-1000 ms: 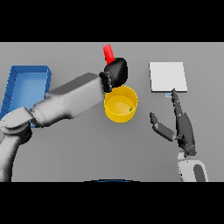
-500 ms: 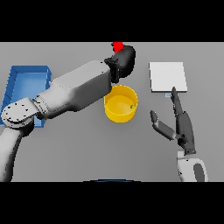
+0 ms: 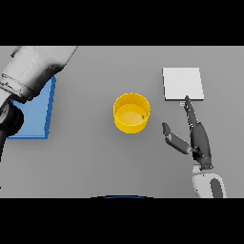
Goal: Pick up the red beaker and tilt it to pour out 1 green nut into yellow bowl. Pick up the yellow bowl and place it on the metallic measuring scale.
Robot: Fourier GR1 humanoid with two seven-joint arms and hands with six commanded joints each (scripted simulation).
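The yellow bowl stands mid-bench with a green nut inside — pouring looks done. The right hand, fingers straight and holding nothing, waits beside it; the scale — still bare. Left hand unseen.

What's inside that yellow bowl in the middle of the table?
Inside the round yellow bowl, one small green nut lies near its right inner wall; the remaining yellow floor looks bare. The near wall hides a strip of floor just behind it, so that part cannot be checked.
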